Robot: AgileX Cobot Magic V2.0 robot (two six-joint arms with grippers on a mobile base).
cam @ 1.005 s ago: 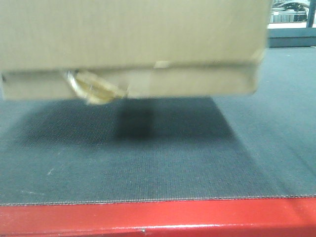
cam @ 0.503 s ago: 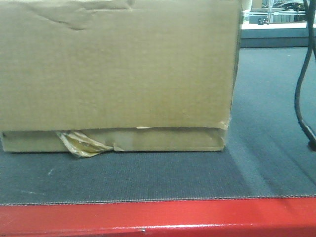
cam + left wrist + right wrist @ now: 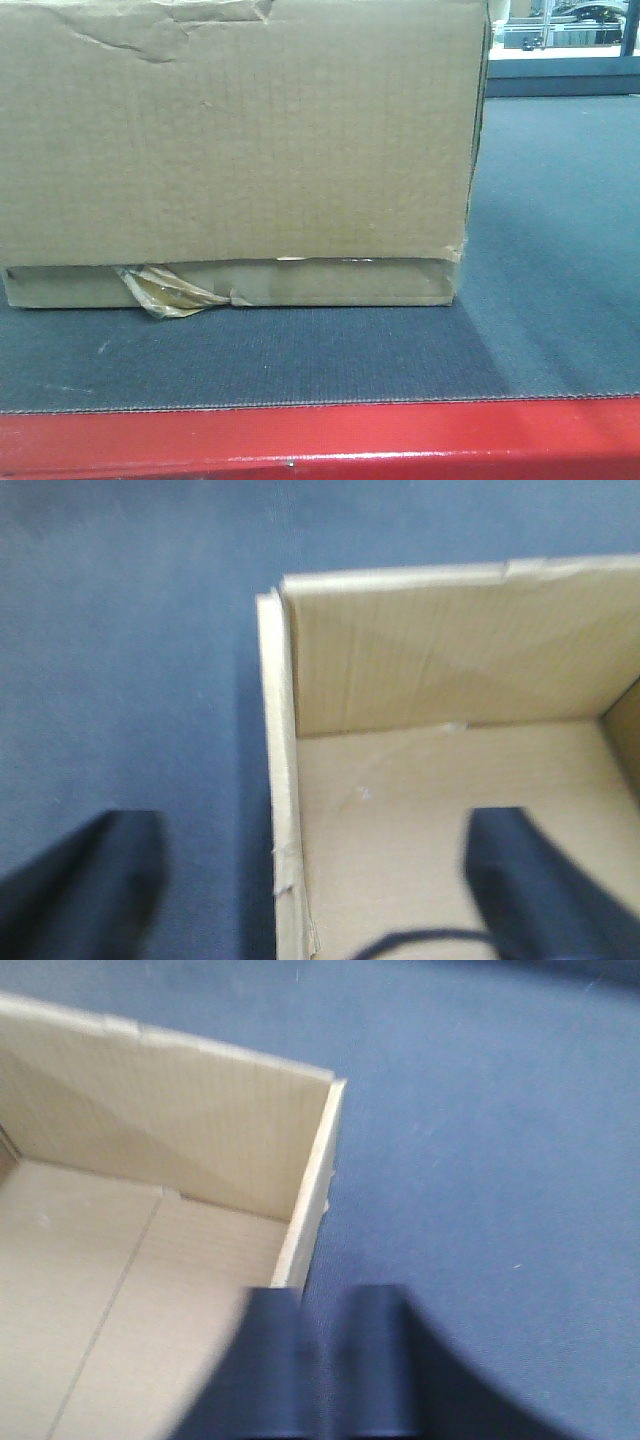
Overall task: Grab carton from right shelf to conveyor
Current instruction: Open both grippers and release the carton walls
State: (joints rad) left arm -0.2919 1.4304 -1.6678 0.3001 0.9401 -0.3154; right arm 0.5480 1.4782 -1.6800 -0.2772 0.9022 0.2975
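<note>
Left wrist: fingers [image 3: 80, 880] straddle carton [image 3: 290, 780] wall.

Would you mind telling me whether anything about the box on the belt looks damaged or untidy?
Yes: the carton has a crumpled wad of packing tape sticking out at its bottom front edge, and creases and tears along its top left edge. Otherwise it sits flat on the conveyor.

- One carton [image 3: 235, 150] (open at the top)
- One conveyor [image 3: 540, 300] under it
- One wad of tape [image 3: 170, 292]
- Two tools: left tool [image 3: 310, 880], right tool [image 3: 320, 1370]
</note>
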